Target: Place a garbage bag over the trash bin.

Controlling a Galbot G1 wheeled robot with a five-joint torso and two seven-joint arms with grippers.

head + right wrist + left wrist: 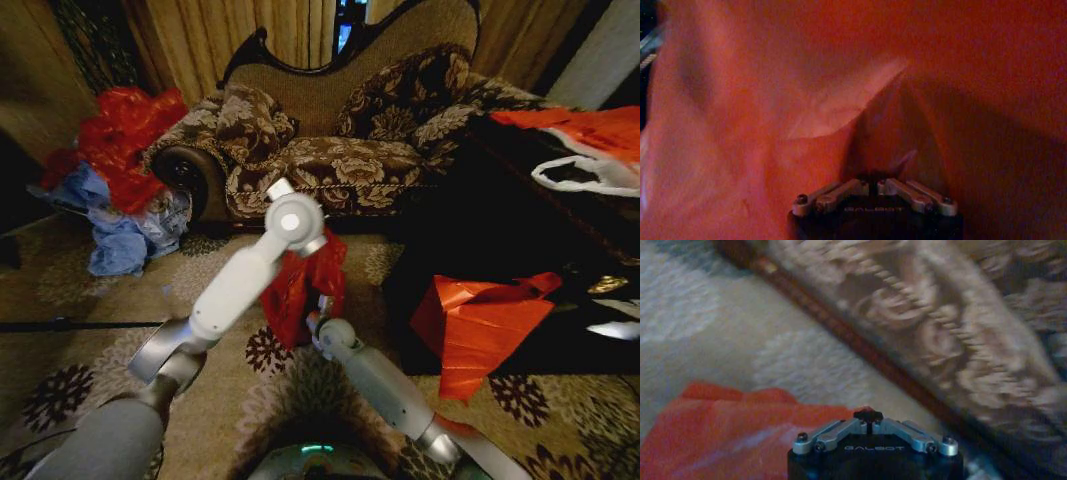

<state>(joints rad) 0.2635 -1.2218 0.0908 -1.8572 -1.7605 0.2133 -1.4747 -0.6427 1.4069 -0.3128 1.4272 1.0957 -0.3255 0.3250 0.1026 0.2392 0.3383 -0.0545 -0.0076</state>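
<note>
The garbage bag (296, 288), thin, shiny, crinkled red plastic, hangs bunched above the carpet in the middle of the head view, between my two arms. My left gripper (306, 250) reaches its upper edge from the left. In the left wrist view this gripper (869, 416) is shut, with the bag's (727, 435) red edge pinched at its tips. My right gripper (319, 312) comes up from below on the bag's right side. The right wrist view shows it (873, 181) shut on a fold of the bag (840, 100). The trash bin is hidden.
A floral sofa (340, 160) stands close behind the bag. A heap of red and blue bags (120, 180) lies at the left. At the right a red-orange sheet (480, 325) drapes off a dark table (480, 240). Patterned carpet (90, 300) lies open on the left.
</note>
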